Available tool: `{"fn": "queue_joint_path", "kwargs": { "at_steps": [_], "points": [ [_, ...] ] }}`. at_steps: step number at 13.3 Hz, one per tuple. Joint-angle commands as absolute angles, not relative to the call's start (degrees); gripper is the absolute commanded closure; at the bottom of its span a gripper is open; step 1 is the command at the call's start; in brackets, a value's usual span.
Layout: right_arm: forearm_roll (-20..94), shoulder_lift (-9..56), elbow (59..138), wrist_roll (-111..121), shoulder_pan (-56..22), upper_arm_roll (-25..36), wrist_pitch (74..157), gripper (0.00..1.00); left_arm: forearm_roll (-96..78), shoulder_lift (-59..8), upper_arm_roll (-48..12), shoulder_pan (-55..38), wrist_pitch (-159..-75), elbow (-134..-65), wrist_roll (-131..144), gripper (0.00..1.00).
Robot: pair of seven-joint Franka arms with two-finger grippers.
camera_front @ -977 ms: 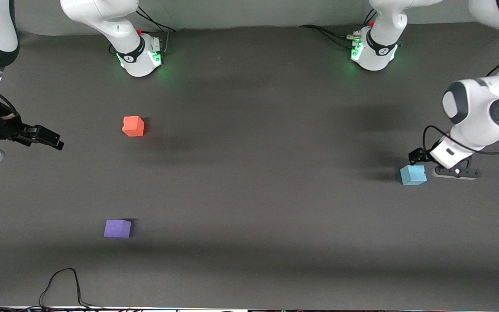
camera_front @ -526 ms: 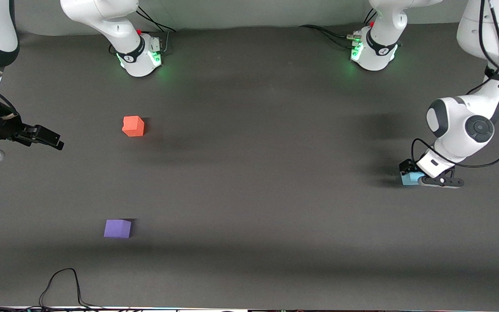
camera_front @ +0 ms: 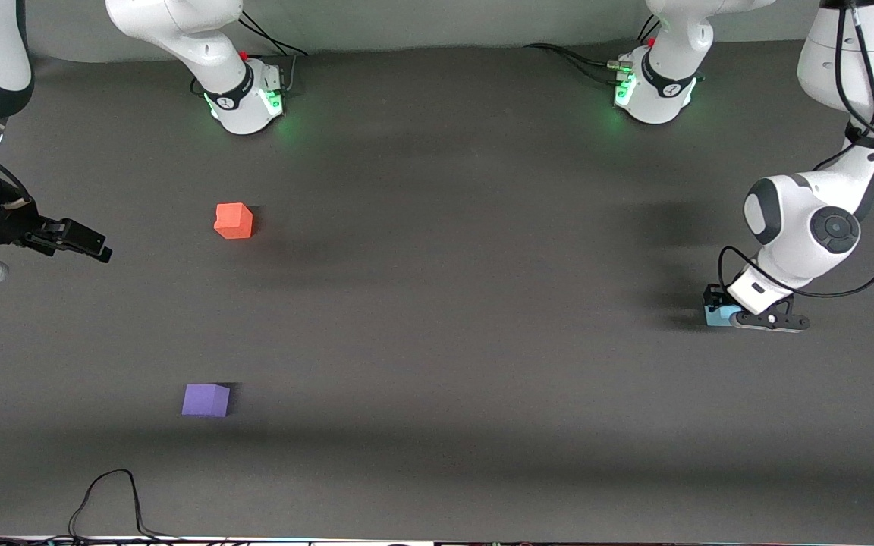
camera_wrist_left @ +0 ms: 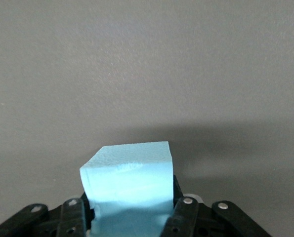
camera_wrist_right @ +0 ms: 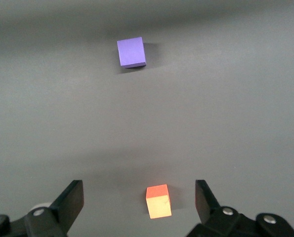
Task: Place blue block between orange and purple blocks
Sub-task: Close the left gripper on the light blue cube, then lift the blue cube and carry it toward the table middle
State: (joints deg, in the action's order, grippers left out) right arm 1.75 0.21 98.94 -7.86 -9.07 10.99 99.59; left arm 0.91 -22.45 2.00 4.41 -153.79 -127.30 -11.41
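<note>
We find the left gripper down at the table surface toward the left arm's end, at about four o'clock in the front view. A second ago it stood just beside the blue block with the cube fully exposed; it has since moved over the cube, so that only a sliver of blue shows under the wrist. In the left wrist view the fingers sit against both side faces of the block, closed onto it. We judge the grasp made and the lift not yet begun: the block appears to rest on the table.

The block is a light sky-blue matte cube with a grainy, foam-like face and crisp edges; we judge it light and slightly yielding under pressure.

The orange block lies at roughly ten o'clock and the purple block at roughly eight o'clock, nearer the front camera, well apart from each other and from the blue block. The gap between them is unoccupied.

The right gripper waits over the table's edge at nine o'clock, its fingers spread wide and holding nothing.
</note>
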Motion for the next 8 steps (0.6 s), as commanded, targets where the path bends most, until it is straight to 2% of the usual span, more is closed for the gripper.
{"fn": "queue_joint_path", "kwargs": {
  "at_steps": [1, 3, 5, 8],
  "points": [
    [1.85, 0.53, 97.82, -6.59, -9.05, 11.16, 98.53, 0.00, 0.97, -18.12, 2.11, 4.22, -140.25, -120.97, -11.08, 0.56],
    [1.85, 0.53, 97.74, -6.68, -9.14, 11.16, 98.53, 0.00, 0.35, -14.34, 1.06, 2.04, -128.20, -116.48, -5.93, 0.55],
    [1.85, 0.53, 97.65, -6.68, -9.14, 11.07, 98.53, 0.00, 0.35, -13.10, 0.53, -3.66, -120.18, -112.26, 2.07, 0.55],
    [1.85, 0.53, 97.65, -6.68, -9.14, 11.07, 98.53, 0.00, 0.35, -14.76, 0.53, -16.04, -114.88, -106.01, 18.49, 0.56]
  ]
}}
